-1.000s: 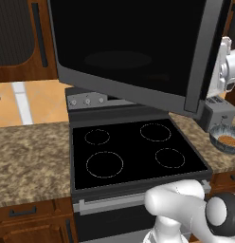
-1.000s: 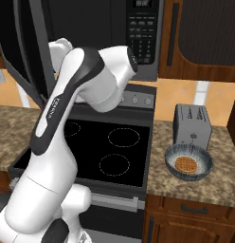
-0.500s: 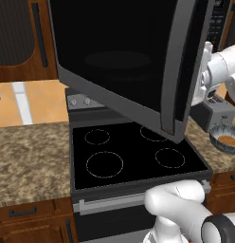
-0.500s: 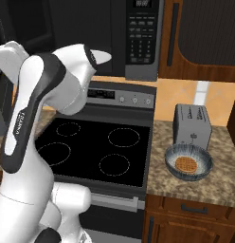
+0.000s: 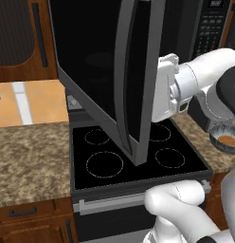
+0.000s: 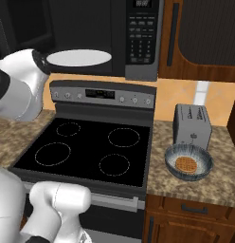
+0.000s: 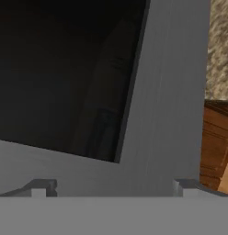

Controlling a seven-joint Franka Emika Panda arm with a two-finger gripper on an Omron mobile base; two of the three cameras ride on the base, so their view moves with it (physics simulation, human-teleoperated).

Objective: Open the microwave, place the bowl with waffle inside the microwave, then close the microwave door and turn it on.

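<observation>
With jaws spread wide and empty, keep the gripper (image 7: 111,188) pressed flat against the microwave door (image 5: 114,80); push it fully open.

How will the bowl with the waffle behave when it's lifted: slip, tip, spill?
The bowl with waffle looks glazed and smooth, so it is probably slippery to pinch. It sits wide and shallow, so tipping seems unlikely. The waffle lies loose and may slide if tilted.
</observation>
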